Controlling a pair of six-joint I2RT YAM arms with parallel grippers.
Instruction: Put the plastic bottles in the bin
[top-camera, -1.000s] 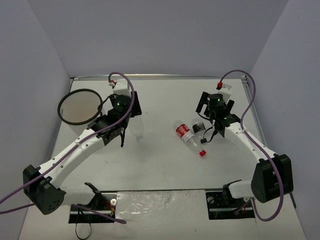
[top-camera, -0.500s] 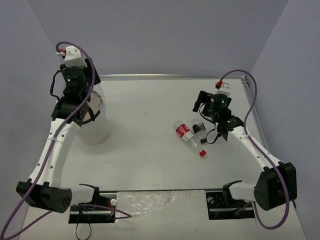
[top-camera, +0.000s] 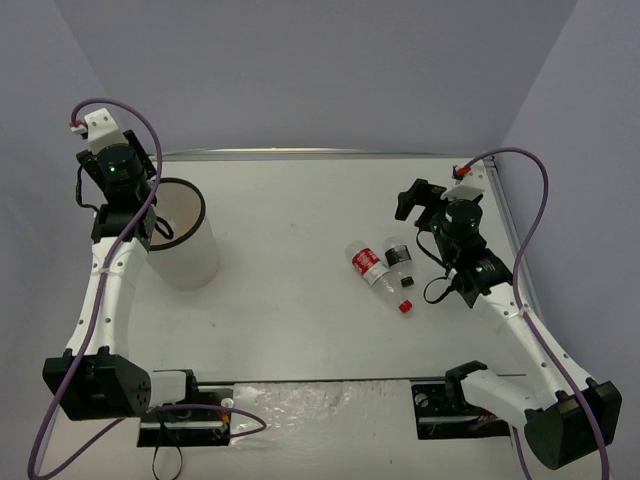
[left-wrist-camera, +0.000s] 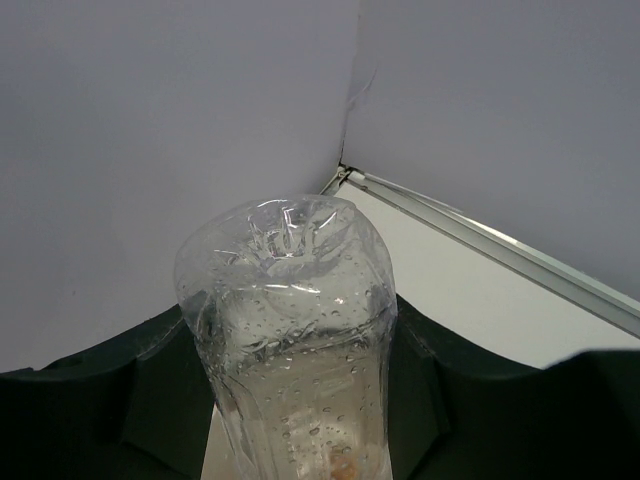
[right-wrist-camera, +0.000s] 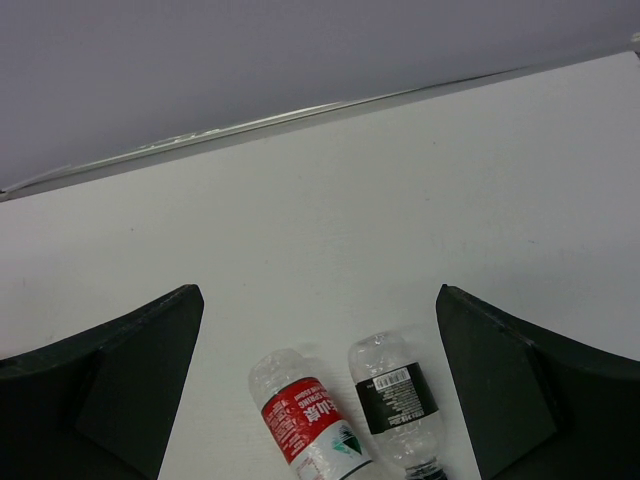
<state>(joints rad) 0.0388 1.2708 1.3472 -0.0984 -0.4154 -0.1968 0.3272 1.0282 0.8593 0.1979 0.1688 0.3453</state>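
Clear bottle (left-wrist-camera: 285, 300) is pinched in the left gripper (left-wrist-camera: 290, 420) by the bin (top-camera: 192, 262), and the right gripper (right-wrist-camera: 318, 300) hangs wide open above the red bottle (right-wrist-camera: 305, 422)

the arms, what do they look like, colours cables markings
Both the left arm and right arm have white links with black joints and black bases. A purple cable loops along each, ending in a red plug at a white wrist housing. The left wrist shows a green light. The fingers are dark and broad.
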